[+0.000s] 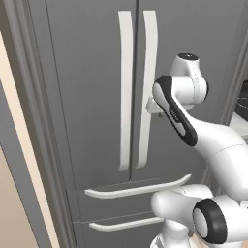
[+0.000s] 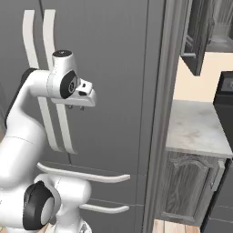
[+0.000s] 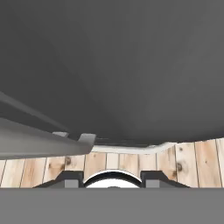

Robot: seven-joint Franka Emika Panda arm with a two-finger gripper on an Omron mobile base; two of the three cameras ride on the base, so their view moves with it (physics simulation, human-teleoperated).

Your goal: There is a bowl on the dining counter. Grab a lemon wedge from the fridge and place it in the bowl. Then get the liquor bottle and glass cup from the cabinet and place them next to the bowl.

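shut fridge (image 1: 87,97) doors barring way, handles (image 1: 126,92) protruding

The fridge (image 1: 92,97) stands tall and dark grey, both French doors shut, their long pale curved handles side by side at the middle seam. Two drawers below seem closed too.

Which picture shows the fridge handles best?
The left base view: both long handles stand full length on the shut fridge, with both drawer handles below. The right base view shows them partly behind the arm. The hand view shows mostly dark door, with the handles only partly in view.
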